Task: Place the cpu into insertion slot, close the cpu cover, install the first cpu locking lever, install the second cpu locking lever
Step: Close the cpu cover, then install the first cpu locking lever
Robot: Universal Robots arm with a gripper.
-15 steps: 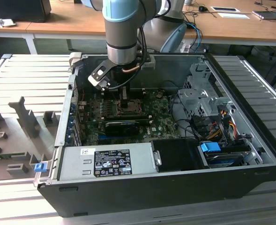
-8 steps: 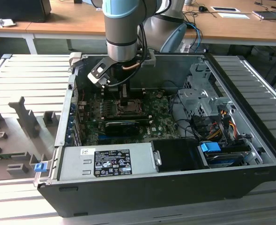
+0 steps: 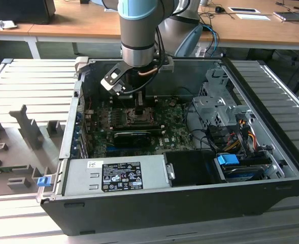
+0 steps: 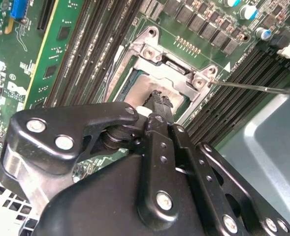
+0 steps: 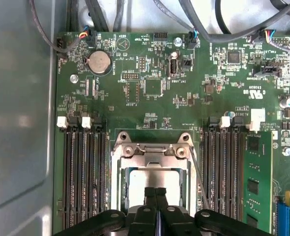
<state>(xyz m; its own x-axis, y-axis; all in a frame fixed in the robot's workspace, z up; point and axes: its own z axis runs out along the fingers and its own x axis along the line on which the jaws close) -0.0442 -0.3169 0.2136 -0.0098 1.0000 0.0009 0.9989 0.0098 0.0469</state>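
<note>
1. Gripper state: in both wrist views the gripper [image 5: 156,192] is clenched, its two fingers pressed flat against each other with nothing between them. The joined tip points straight down at the cpu [image 5: 139,181] and appears to touch its metal top.
2. Position of the work: the cpu lies seated in the insertion slot [image 5: 119,148], which sits on the motherboard [image 5: 149,59] between the two banks of memory slots [image 5: 83,167]. In the exterior view this is near the far wall of the computer case [image 3: 190,189].
3. The cpu cover [image 5: 154,160] lies down flat, framing the chip.
4. Governing relation: a thin locking lever [image 5: 199,178] lies just beside the fingers, between the slot rim and one memory bank. Its long axis runs parallel to the memory slots, starting at the cover's hinge corner. In the second wrist view the lever [image 4: 253,86] appears raised and unlatched.
</note>
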